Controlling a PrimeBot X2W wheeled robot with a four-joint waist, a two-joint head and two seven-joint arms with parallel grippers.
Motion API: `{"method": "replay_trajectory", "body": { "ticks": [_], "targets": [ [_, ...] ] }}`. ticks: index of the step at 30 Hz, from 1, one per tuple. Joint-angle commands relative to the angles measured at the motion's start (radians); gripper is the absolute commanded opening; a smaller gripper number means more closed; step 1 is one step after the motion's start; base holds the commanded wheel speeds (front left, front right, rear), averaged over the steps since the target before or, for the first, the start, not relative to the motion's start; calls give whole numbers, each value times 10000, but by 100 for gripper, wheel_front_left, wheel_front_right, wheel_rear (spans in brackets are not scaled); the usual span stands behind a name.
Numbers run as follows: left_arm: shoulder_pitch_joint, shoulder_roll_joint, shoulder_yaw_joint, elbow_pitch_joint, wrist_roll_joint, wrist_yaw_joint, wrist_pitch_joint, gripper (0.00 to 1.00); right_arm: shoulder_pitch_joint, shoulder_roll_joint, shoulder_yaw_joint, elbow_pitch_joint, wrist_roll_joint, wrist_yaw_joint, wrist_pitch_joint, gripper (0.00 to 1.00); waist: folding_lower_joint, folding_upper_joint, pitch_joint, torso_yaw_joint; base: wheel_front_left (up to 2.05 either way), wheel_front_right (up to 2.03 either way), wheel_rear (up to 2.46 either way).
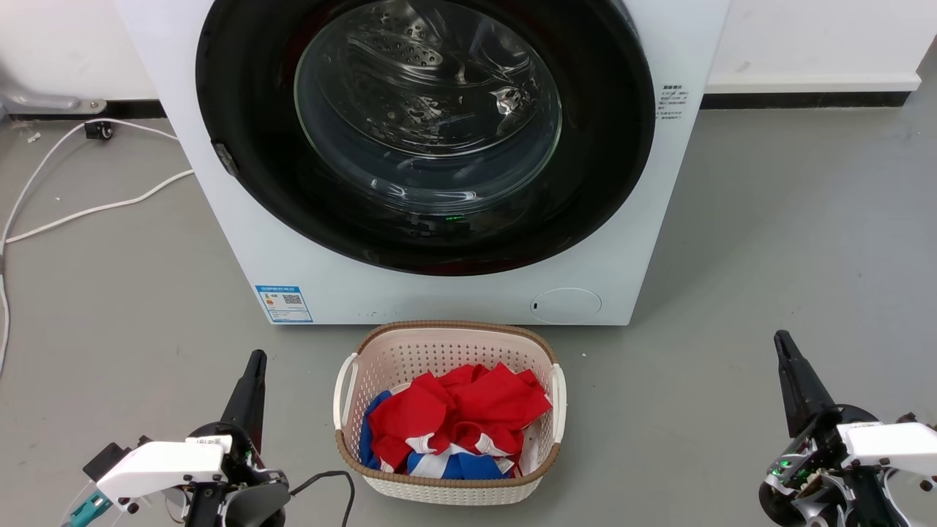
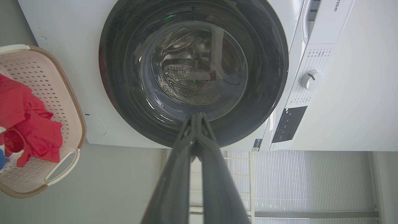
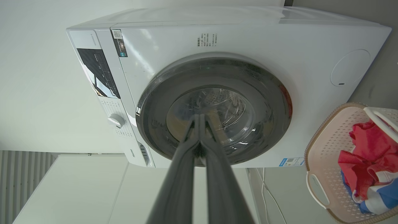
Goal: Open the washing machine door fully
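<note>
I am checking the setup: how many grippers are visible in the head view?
2. The left gripper is left of the laundry basket; the right gripper is right of it.

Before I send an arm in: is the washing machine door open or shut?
Shut: the washing machine door lies flush against the washing machine front all round.

Bare laundry corner, white washing machine [image 1: 439, 298], basket [image 1: 410, 359] of clothes [image 1: 468, 410], grey floor [image 1: 768, 241], plain white wall [image 1: 805, 36]
</note>
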Motion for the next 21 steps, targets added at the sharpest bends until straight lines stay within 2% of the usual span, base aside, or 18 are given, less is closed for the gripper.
{"method": "replay_trajectory", "body": {
  "ticks": [1, 21],
  "targets": [
    [-84, -19, 33, 9, 11, -3, 50, 0, -105, 33, -13, -13, -61, 0, 23, 0, 0, 0, 0, 0, 0, 0, 0],
    [-86, -31, 54, 8, 33, -3, 43, 0, -106, 38, -23, -12, -74, 0, 35, 0, 0, 0, 0, 0, 0, 0, 0]
  ]
}}
